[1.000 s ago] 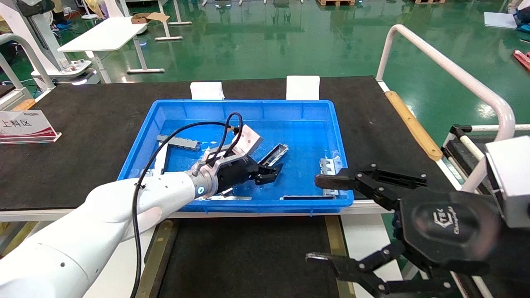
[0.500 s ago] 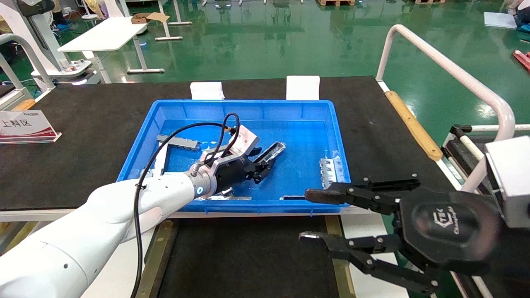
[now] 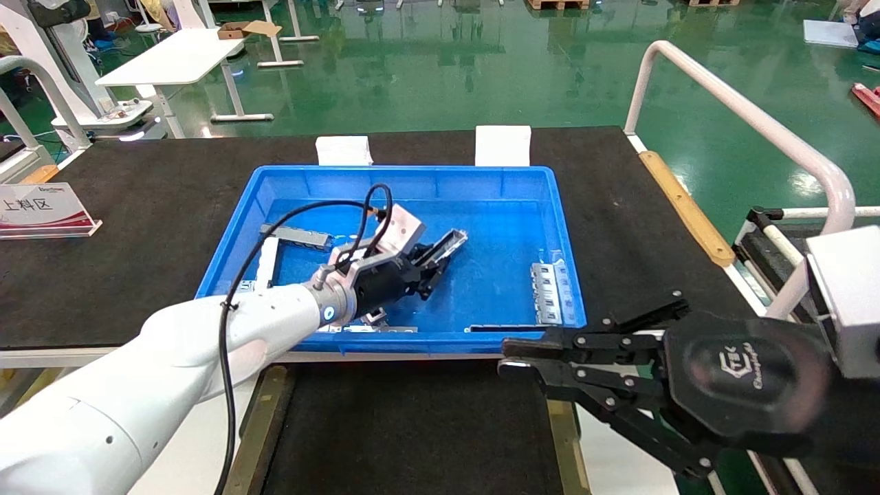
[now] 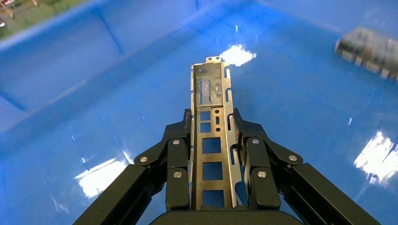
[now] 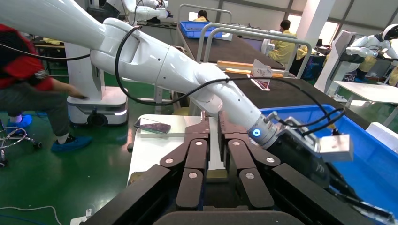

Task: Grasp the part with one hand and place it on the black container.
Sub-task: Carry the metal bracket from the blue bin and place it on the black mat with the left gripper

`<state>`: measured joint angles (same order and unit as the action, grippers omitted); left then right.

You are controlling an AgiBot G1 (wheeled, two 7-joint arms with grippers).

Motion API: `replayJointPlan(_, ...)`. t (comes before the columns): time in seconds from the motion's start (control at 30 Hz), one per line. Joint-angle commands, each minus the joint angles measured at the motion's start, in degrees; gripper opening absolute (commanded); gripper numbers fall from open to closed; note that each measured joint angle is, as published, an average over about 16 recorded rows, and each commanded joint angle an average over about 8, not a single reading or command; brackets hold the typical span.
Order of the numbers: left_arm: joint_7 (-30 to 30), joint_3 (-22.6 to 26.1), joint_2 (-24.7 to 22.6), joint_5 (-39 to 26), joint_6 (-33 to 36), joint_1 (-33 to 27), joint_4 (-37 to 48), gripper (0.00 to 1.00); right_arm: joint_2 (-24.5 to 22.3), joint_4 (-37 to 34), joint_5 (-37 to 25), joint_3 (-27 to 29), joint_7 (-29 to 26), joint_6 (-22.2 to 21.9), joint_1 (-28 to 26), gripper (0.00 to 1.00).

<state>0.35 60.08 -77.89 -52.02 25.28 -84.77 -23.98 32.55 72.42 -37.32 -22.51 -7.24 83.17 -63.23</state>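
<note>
The part [image 3: 448, 245], a narrow silver channel with rectangular cut-outs, is held at one end by my left gripper [image 3: 427, 267] inside the blue bin [image 3: 412, 180], tilted up off the bin floor. In the left wrist view the part [image 4: 211, 89] runs between the two black fingers [image 4: 178, 140], and my left gripper [image 4: 211, 119] is shut on its side walls. The black container [image 3: 412, 426], with brass strips along its sides, lies below the bin at the near edge. My right gripper [image 3: 507, 357] is shut and empty, at the container's right edge; it also shows in the right wrist view [image 5: 213, 123].
The bin also holds a perforated plate [image 3: 552, 292] at its right wall, a grey bar [image 3: 295, 236] at the left and flat pieces along the front wall. A sign [image 3: 41, 206] stands far left. A white rail [image 3: 756, 124] borders the right.
My left gripper closed on the part and raised it a little, moving back and left. My right gripper's fingers went from wide open to shut.
</note>
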Motion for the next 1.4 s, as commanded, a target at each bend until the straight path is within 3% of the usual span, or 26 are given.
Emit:
replayJointPlan(0.03,0.4,0.1,0.1,1.0,0.2,-0.3,-0.2,0.00,0.0,0.0,0.0,0.0,0.0,0.0,0.0,0.00)
replayJointPlan(0.37,8.1,-5.7,3.9,9.0,14.3,-3.6,-0.5,0.00,0.0,0.0,0.0,0.0,0.0,0.0,0.0,0.00)
replayJointPlan(0.6,12.0,-8.3,10.6,12.8,28.5,-2.6,-5.2,0.00,0.0,0.0,0.0,0.0,0.0,0.0,0.0,0.00)
replayJointPlan(0.77,12.0,-8.3,16.1,13.5,34.6,-0.2,-12.2,0.00,0.0,0.0,0.0,0.0,0.0,0.0,0.0,0.00)
replayJointPlan(1.03,9.0,-8.0,25.0,14.6,37.0,5.3,-26.8,0.00,0.0,0.0,0.0,0.0,0.0,0.0,0.0,0.00)
replayJointPlan(1.4,6.3,-7.0,35.8,15.7,32.5,15.9,-42.6,0.00,0.0,0.0,0.0,0.0,0.0,0.0,0.0,0.00)
